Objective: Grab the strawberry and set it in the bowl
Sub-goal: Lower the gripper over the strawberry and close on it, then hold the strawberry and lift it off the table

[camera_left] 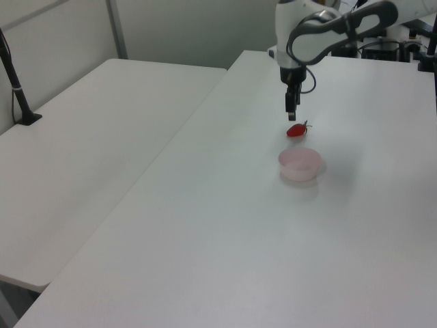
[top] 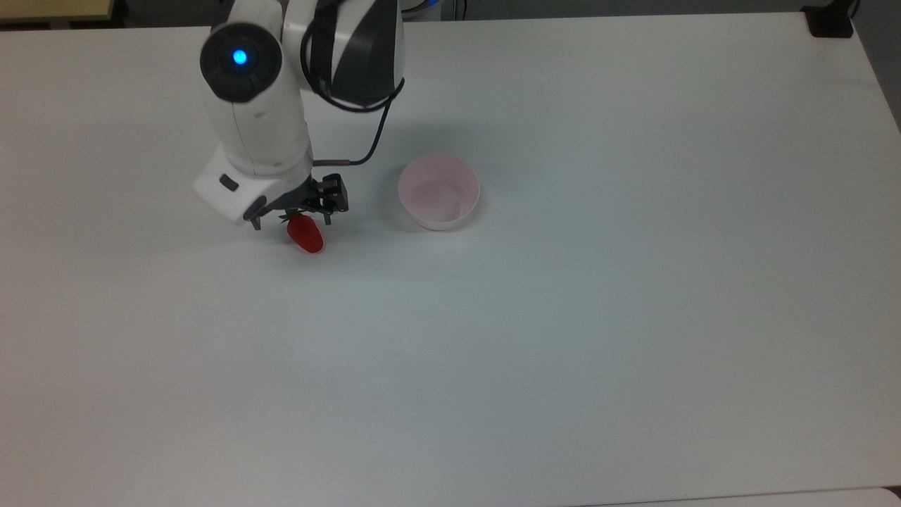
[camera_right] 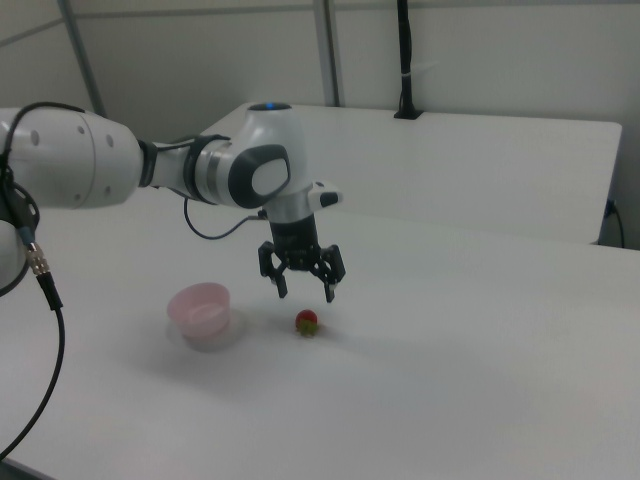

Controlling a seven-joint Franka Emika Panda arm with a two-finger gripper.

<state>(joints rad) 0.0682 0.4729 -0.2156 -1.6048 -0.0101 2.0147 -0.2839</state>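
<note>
One strawberry [top: 305, 234], one bowl [top: 438, 191] (pale pink)

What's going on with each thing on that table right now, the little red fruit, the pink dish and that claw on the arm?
strawberry: lying on its side on the table, not gripped, outside the bowl.
bowl: upright on the table, nothing inside it.
gripper: open, pointing down, hanging above the strawberry without touching it.
table: white, carrying the strawberry and the bowl, which sit apart from each other.

Bright, even overhead light; soft faint shadows; mild blur.
</note>
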